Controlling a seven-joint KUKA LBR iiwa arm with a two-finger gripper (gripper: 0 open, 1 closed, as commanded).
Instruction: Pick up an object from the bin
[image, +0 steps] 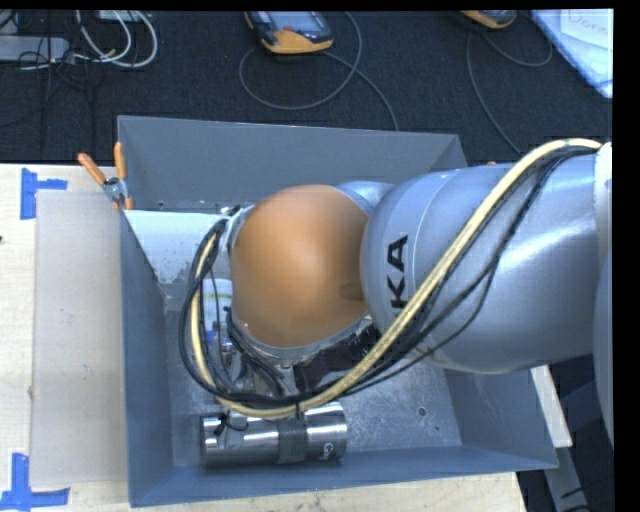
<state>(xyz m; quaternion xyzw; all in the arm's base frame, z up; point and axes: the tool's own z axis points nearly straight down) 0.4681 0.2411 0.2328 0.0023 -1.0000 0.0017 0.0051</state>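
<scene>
My gripper (274, 437) shows as a silver metal body with a dark band across its middle. It sits low over the bin floor, close to the near wall and left of centre. Nothing loose shows beside it on the grey floor. A small pale thing (213, 318) peeks out behind the cables at the left of the bin; I cannot tell what it is.
The arm, its orange dome and looped cables cover most of the bin's middle and right. Bare grey floor shows right of the gripper and along the near wall. The bin's left wall slopes close by the cables.
</scene>
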